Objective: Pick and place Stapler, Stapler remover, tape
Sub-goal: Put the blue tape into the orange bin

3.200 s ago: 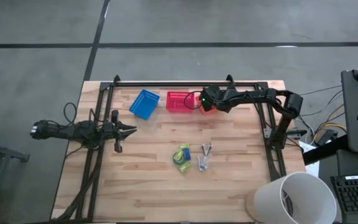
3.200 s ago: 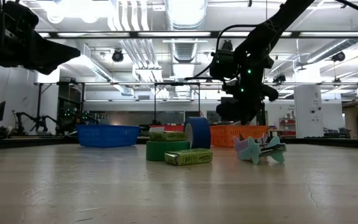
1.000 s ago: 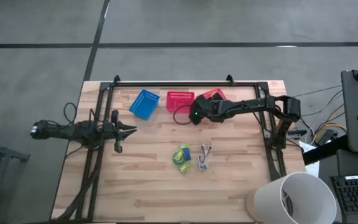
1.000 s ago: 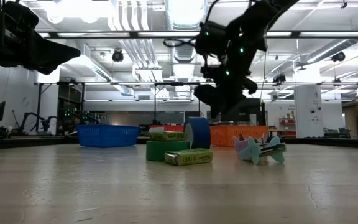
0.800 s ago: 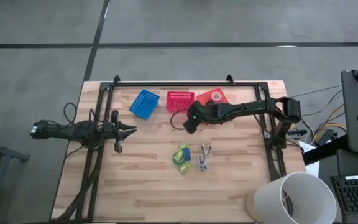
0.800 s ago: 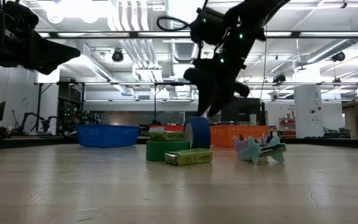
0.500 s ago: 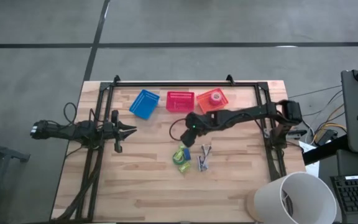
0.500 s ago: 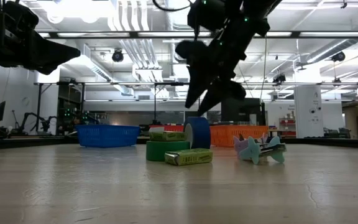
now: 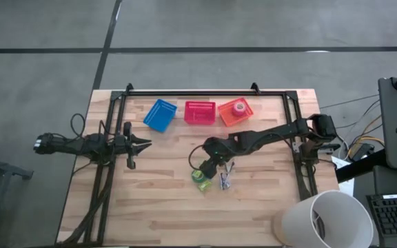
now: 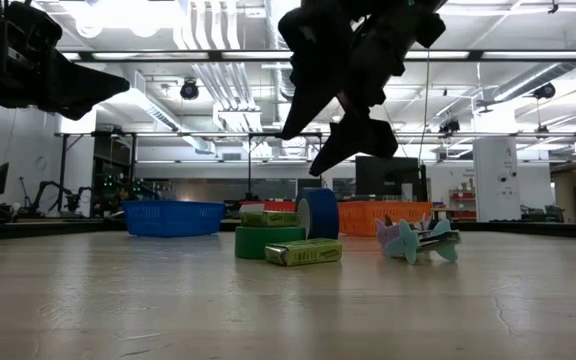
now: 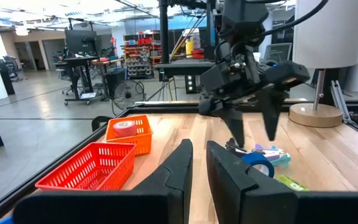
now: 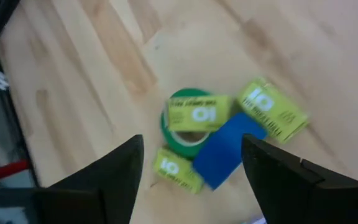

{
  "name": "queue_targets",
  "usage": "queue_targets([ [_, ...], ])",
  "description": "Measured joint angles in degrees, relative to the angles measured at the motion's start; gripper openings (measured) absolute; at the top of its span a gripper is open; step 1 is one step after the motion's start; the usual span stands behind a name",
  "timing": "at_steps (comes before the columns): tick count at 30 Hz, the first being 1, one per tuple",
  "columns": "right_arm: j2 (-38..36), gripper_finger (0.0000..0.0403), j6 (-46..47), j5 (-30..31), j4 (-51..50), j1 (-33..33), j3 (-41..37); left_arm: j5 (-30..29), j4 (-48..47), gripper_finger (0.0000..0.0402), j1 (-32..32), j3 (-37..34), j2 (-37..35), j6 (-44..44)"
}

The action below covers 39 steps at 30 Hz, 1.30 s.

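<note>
My right gripper (image 9: 207, 164) hangs open above the pile at mid-table, fingers slanting down, touching nothing (image 12: 191, 155). In the pile, a green tape roll (image 12: 185, 132) lies flat with a yellow-green box (image 12: 197, 113) on top. A blue tape roll (image 12: 225, 155) stands on edge beside it, among more yellow-green boxes. A red-pink tape roll (image 9: 238, 108) lies in the orange basket (image 9: 226, 117). Pastel staple removers (image 10: 418, 240) lie right of the pile. No stapler shows plainly. My left gripper (image 9: 148, 145) waits at the table's left, its fingers (image 11: 179, 168) a narrow gap apart.
A blue basket (image 9: 160, 114) and a red basket (image 9: 200, 112) stand beside the orange one along the far edge. A white lampshade (image 9: 326, 219) stands at the near right corner. Black frame rails (image 9: 205, 91) run around the table. Bare wood lies near and left of the pile.
My right gripper has swung from beside the baskets at the far edge toward the near edge and a little left, ending above the tape pile. It has tipped away from straight down, and its fingers have spread wider. The tape pile has not moved.
</note>
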Motion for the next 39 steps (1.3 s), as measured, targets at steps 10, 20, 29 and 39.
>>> queue_targets([
  [10, 0.0, 0.0339, 8.2, -1.0, -1.7, 0.5, 0.0, 0.0, 0.0, 0.0051, 0.0, 0.0, 0.0, 0.0],
  [20, 0.7, 0.035, 11.0, 3.1, -4.9, 0.9, 0.0, 0.0, 0.0, 0.0051, 0.0, 0.0, 0.0, 0.0],
  [29, 5.3, 0.0335, 8.0, 3.3, -5.4, 1.3, 2.6, 0.0, 0.0, 0.0051, 0.0, 0.0, 0.0, 0.0],
  [39, 6.5, 0.0289, 7.6, 5.4, -9.7, 1.3, 4.9, 0.0, 0.0, 0.0051, 0.0, 0.0, 0.1, 0.0],
])
